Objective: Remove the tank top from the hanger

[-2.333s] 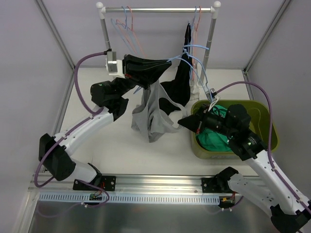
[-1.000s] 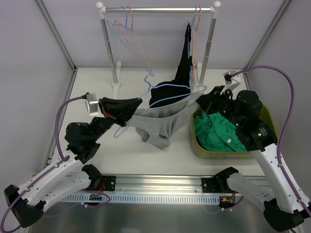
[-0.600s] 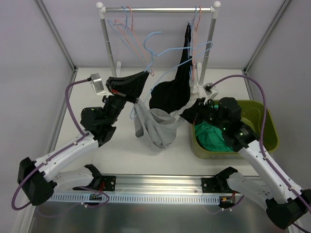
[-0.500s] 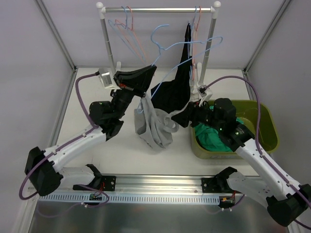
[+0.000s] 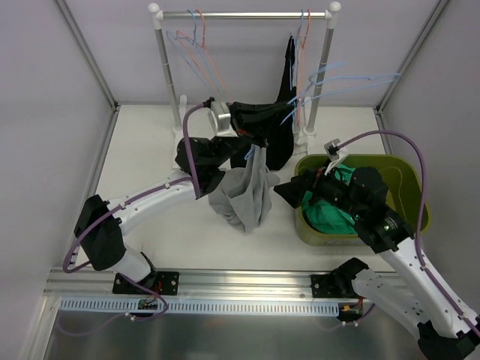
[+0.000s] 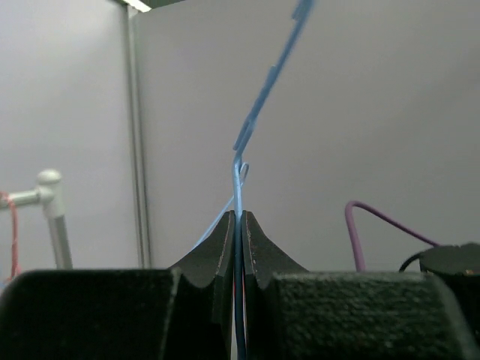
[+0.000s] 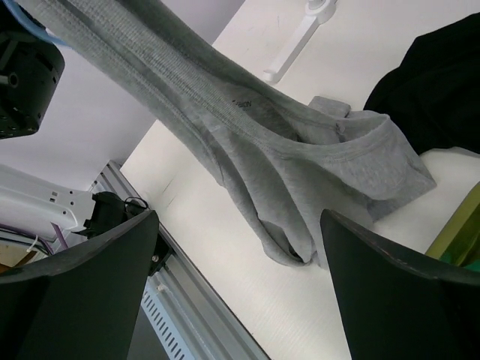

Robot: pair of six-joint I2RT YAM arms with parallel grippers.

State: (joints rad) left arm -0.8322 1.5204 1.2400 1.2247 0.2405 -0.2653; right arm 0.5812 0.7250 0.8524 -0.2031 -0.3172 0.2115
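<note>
Above the table (image 5: 142, 154) my left pincer (image 6: 238, 225) clamps the hanger (image 6: 238, 174), dangling the tank top (image 5: 244, 196) for my gaping right pincer (image 5: 285, 191).

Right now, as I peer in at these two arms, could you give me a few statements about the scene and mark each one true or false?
1. The left gripper is shut on the blue hanger. True.
2. The right gripper is clamped on the grey tank top. False: its fingers are spread wide and grip nothing; the top hangs beyond them.
3. The green bin is empty. False: a green cloth lies in it.
4. A black garment hangs from the rail. True.
</note>
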